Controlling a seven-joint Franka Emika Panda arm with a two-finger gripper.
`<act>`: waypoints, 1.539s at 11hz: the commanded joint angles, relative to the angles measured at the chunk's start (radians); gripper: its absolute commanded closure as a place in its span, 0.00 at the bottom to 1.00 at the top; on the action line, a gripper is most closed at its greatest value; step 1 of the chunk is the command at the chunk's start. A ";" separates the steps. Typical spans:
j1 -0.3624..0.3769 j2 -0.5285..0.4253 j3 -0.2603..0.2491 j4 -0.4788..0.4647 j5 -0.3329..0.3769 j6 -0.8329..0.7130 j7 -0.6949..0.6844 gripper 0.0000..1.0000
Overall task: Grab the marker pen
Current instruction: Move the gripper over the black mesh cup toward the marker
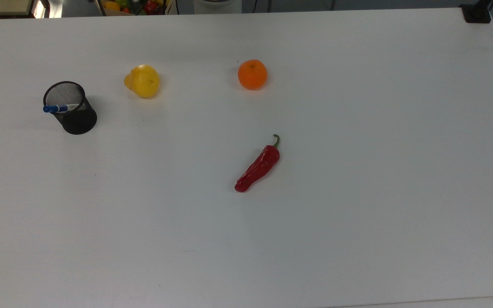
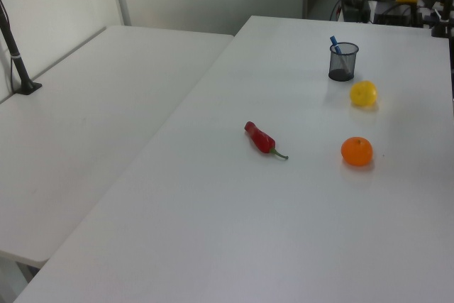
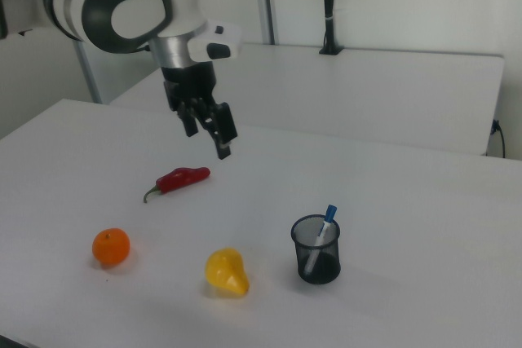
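Right view, marker pen (image 3: 320, 237) leaning upright in black mesh cup (image 3: 316, 251), hand (image 3: 210, 130) raised, fingers parted, empty.

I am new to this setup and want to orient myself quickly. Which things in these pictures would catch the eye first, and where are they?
The big white robot arm stands out in the right view, its gripper hanging open above the white table. Bright colours come next: a red chilli near the middle, an orange and a yellow pear behind it in the top view. At the top view's left stands a black mesh pen cup with the marker pen leaning inside.
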 commanded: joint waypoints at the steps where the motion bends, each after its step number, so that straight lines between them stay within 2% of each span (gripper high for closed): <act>1: -0.013 0.071 -0.077 -0.001 -0.003 0.162 -0.067 0.00; 3: -0.023 0.124 -0.108 -0.001 0.000 0.271 -0.071 0.00; 8: -0.086 0.266 -0.108 -0.001 0.015 0.492 -0.068 0.00; 12: -0.104 0.330 -0.108 0.000 0.017 0.556 -0.070 0.00; 17: -0.106 0.362 -0.102 -0.001 0.019 0.557 -0.070 0.00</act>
